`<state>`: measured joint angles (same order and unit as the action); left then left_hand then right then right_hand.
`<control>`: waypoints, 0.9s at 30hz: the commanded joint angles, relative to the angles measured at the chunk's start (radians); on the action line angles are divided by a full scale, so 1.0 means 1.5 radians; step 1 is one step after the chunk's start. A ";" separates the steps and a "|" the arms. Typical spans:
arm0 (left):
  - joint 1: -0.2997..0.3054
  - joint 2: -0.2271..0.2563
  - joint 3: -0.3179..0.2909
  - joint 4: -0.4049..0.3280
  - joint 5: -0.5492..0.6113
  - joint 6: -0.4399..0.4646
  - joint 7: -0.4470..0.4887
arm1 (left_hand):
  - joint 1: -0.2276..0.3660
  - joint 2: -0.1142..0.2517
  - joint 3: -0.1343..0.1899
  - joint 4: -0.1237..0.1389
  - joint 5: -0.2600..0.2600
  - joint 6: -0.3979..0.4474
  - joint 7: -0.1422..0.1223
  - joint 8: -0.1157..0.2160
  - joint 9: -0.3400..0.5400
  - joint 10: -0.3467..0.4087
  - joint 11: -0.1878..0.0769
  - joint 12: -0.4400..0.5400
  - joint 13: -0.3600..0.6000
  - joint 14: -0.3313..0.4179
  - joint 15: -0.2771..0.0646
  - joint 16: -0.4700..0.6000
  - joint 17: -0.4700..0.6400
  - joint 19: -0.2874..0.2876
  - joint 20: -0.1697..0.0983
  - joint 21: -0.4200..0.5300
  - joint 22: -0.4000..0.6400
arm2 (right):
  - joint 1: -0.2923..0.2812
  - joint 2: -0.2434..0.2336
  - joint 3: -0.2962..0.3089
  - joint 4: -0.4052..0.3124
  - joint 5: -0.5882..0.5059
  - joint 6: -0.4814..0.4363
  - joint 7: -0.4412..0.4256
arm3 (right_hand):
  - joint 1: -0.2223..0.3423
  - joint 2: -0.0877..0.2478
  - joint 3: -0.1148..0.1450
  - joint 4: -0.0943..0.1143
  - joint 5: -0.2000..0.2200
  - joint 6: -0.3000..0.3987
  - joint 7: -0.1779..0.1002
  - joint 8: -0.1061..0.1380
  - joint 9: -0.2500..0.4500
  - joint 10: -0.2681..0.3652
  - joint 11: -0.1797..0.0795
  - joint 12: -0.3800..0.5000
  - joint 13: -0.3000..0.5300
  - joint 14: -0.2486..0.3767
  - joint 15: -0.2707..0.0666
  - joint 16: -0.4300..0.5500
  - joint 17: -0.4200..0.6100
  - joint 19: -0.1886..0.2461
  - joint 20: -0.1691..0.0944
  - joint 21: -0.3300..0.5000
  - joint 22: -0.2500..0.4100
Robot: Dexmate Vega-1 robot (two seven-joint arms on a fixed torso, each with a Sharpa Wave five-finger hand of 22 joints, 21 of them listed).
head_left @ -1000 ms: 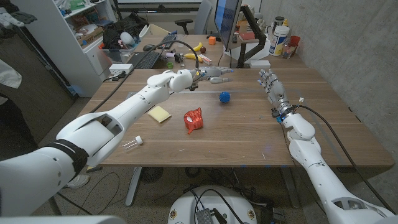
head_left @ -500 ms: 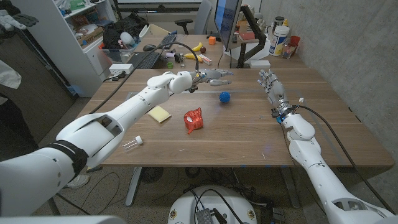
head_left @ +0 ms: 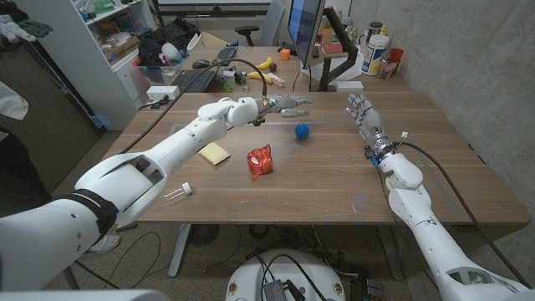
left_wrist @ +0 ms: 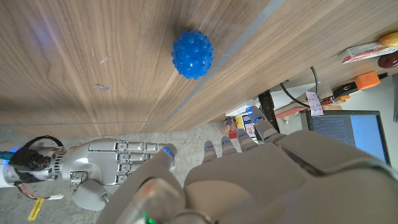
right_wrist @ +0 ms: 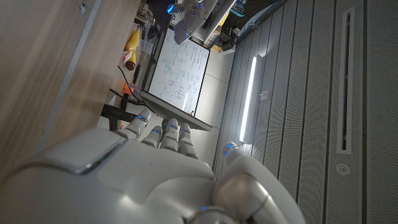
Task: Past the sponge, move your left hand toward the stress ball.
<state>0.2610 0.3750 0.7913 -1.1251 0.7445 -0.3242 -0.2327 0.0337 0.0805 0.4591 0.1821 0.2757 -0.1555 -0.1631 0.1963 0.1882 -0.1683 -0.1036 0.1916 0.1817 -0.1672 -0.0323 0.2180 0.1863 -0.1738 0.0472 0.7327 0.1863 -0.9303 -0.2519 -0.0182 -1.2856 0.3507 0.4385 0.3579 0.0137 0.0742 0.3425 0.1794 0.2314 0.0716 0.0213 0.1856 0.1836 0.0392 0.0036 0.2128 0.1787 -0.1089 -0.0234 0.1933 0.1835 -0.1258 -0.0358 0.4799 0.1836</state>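
A blue spiky stress ball lies on the wooden table at the far middle. My left hand hovers just beyond it, fingers spread and holding nothing. In the left wrist view the ball lies ahead of that hand's fingertips, apart from them. The yellow sponge lies under my left forearm, well behind the hand. At the table's right side my right hand stands with its fingers straight and nothing in it; the right wrist view shows its palm side.
A crumpled red wrapper lies between the sponge and the ball. Near the front left edge sits a small clear vial. Behind the table stand a monitor, a keyboard and desk clutter. My right hand shows in the left wrist view.
My left hand has edged slightly nearer to the stress ball. The right arm and the objects have not moved.
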 commanded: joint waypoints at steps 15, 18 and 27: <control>0.020 0.014 -0.004 -0.027 -0.001 0.012 -0.017 | -0.001 0.052 -0.003 0.003 0.001 0.008 -0.001 0.001 0.001 -0.005 -0.001 0.001 0.001 -0.019 -0.030 -0.002 0.001 -0.079 -0.010 -0.003 0.000 | -0.040 0.000 0.005 -0.060 -0.013 -0.004 -0.023 | -0.004 0.064 0.001 0.001 0.002 0.010 0.001 0.006 0.002 0.005 0.001 -0.002 0.004 0.002 0.001 0.000 0.002 0.001 -0.034 -0.004 0.002; 0.022 0.016 -0.005 -0.031 0.001 0.012 -0.020 | -0.002 0.052 -0.003 0.003 0.001 0.010 -0.001 0.001 0.001 -0.003 -0.001 0.002 0.001 -0.018 -0.031 -0.002 0.001 -0.078 -0.011 -0.003 0.001 | -0.051 0.000 0.008 -0.073 -0.016 -0.003 -0.030 | -0.004 0.064 0.001 0.002 0.002 0.010 0.000 0.006 0.002 0.005 0.000 -0.002 0.004 0.002 0.001 0.000 0.002 0.001 -0.034 -0.004 0.002; 0.027 0.017 -0.005 -0.036 0.005 0.011 -0.023 | -0.002 0.052 -0.004 0.003 0.001 0.011 -0.002 0.001 0.001 0.001 -0.002 0.002 0.001 -0.016 -0.031 -0.001 0.001 -0.077 -0.012 -0.004 0.001 | -0.076 0.002 0.018 -0.100 -0.021 -0.002 -0.045 | -0.004 0.064 0.001 0.001 0.002 0.011 0.000 0.006 0.002 0.005 -0.001 -0.002 0.004 0.002 0.001 0.000 0.002 0.001 -0.034 -0.006 0.002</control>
<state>0.2865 0.3931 0.7886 -1.1595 0.7435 -0.3130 -0.2548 0.0337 0.0805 0.4550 0.1862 0.2757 -0.1445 -0.1662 0.1963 0.1860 -0.1685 -0.1035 0.1916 0.1817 -0.1672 -0.0324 0.2181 0.1864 -0.1699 0.0351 0.7276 0.1864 -1.0001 -0.2529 -0.0056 -1.3833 0.3282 0.4322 0.3127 0.0138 0.0741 0.3424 0.1794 0.2314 0.0805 0.0234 0.1856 0.1836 0.0392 0.0036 0.2128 0.1787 -0.1089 -0.0234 0.1933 0.1835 -0.1259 -0.0358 0.4731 0.1835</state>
